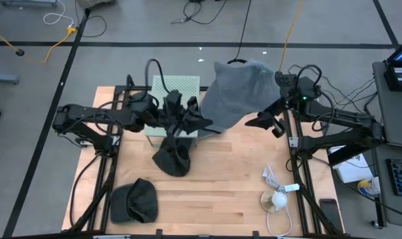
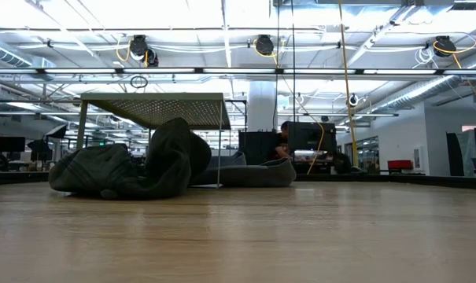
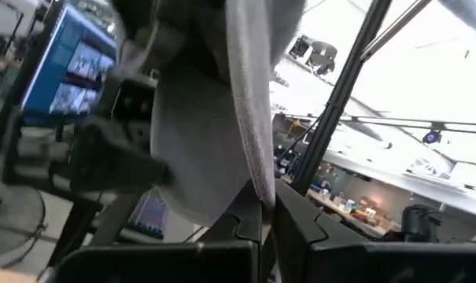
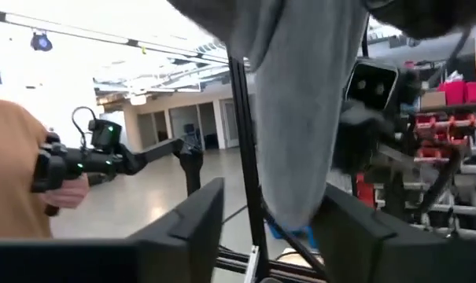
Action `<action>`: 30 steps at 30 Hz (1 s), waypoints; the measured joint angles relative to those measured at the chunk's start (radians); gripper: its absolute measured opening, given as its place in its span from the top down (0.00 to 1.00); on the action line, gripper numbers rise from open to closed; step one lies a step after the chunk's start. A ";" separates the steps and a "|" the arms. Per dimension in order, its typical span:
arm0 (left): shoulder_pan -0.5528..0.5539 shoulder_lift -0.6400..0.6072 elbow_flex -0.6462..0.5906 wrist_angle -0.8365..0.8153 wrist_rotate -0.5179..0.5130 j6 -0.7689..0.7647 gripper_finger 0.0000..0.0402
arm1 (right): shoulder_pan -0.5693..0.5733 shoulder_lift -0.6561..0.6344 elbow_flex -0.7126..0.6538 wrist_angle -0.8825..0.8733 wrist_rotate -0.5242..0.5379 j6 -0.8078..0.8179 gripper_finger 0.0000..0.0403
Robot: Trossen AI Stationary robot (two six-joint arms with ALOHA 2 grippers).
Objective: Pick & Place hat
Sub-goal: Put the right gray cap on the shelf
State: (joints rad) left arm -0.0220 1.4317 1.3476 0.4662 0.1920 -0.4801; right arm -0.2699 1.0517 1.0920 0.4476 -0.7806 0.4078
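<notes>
while left claw (image 1: pixel 204 121) pinches grey hat (image 1: pixel 237 93), right claw (image 1: pixel 254 122) open.

Perforated green stand (image 1: pixel 176 86), white cable (image 1: pixel 275 179), black phone (image 1: pixel 328 210)

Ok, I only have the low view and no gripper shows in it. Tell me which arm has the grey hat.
Observer: The left gripper is shut on the grey hat, pinching an edge of its fabric.
Operator: Now give me the right one.
Observer: The right gripper is open. The hat's cloth hangs between its fingers without being clamped.
Operator: Say where the hat sits over the table.
Observer: It is held up beside the green rack, toward the table's far edge. A dark hat lies on the wood on the near side of the rack.
</notes>
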 joint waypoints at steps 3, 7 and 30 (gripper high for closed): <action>0.014 -0.041 0.001 -0.068 0.006 0.004 0.98 | 0.000 -0.020 0.000 -0.066 0.004 0.024 0.47; 0.034 -0.107 0.003 -0.166 0.007 0.046 0.98 | 0.001 -0.038 0.000 -0.186 0.008 0.065 0.40; 0.039 -0.511 0.002 -0.954 0.018 0.000 0.98 | 0.006 -0.046 0.000 -0.347 0.319 0.068 0.43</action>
State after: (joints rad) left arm 0.0166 0.9206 1.3499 -0.4877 0.2099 -0.4805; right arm -0.2641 1.0054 1.0924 0.1007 -0.4614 0.4755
